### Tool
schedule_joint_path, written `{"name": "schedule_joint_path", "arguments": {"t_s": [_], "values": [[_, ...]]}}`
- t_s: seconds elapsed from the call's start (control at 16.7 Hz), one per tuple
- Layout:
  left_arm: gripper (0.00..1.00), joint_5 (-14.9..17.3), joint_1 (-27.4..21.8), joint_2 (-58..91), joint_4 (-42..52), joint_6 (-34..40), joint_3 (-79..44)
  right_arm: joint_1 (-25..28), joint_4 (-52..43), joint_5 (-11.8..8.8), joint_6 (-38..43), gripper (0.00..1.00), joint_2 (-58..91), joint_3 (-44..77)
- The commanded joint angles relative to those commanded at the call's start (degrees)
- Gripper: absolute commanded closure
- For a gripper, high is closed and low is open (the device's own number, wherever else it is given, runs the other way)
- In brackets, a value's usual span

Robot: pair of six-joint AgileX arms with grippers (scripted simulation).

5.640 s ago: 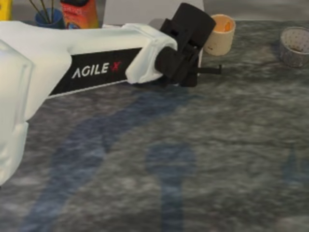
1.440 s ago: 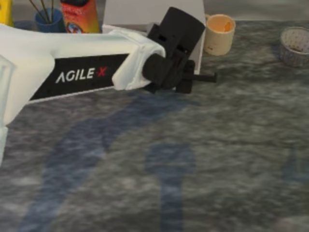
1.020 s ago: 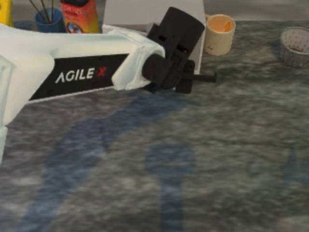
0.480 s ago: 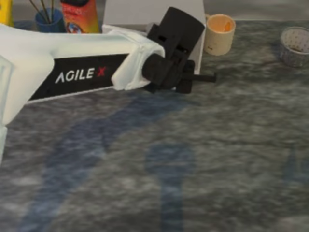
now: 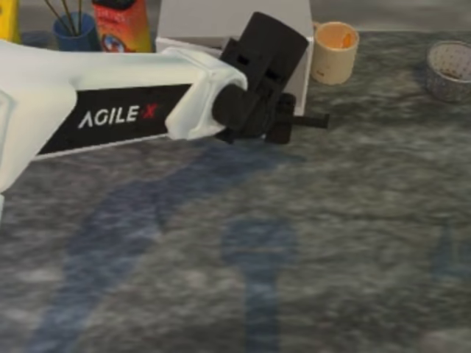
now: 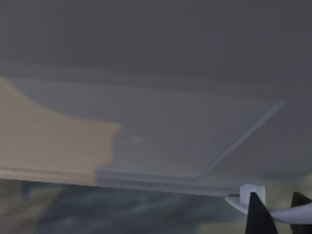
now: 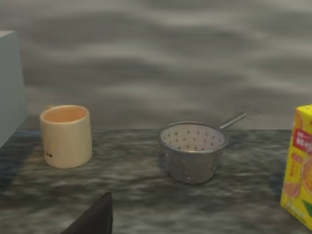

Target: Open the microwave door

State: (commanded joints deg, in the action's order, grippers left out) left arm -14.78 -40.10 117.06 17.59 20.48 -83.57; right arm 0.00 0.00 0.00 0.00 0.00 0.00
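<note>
Left wrist view shows our left gripper (image 6: 280, 214) with its two dark fingertips (image 6: 256, 217) standing on either side of the pale bar handle (image 6: 253, 192) at the edge of the microwave door (image 6: 161, 126); a narrow gap remains between the tips, and we cannot tell whether they are pressing on the bar or only bracketing it. The door fills most of that view as a flat grey panel with a darker window, and a strip of beige shows beside it. From the top view, our left gripper (image 5: 298, 121) sits at the end of the white arm marked AGILEX, reaching in from the left across the back of the desk (image 5: 309, 243), right at the front of the microwave (image 5: 221, 22), which stands at the back centre. Just to the right of the microwave stands a beige cup (image 5: 335, 51), and well off to the right a perforated metal strainer (image 5: 449, 70). To the left of the microwave are an orange carton (image 5: 121, 20) and a blue pot holding thin sticks (image 5: 73, 28). Our right gripper is parked out of the top view; its wrist view shows one dark finger (image 7: 95, 219), with the cup (image 7: 66, 135), the strainer (image 7: 192, 151) and a yellow juice carton (image 7: 300, 165) beyond it.
</note>
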Motion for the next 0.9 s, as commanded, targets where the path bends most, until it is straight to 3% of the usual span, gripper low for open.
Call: {"name": "schedule_joint_path", "arguments": {"t_s": [0.9], "values": [[1.0, 0.44, 0.3, -0.52, -0.46, -0.95, 1.12, 0.0, 0.0, 0.0, 0.0, 0.0, 0.0, 0.0]]}}
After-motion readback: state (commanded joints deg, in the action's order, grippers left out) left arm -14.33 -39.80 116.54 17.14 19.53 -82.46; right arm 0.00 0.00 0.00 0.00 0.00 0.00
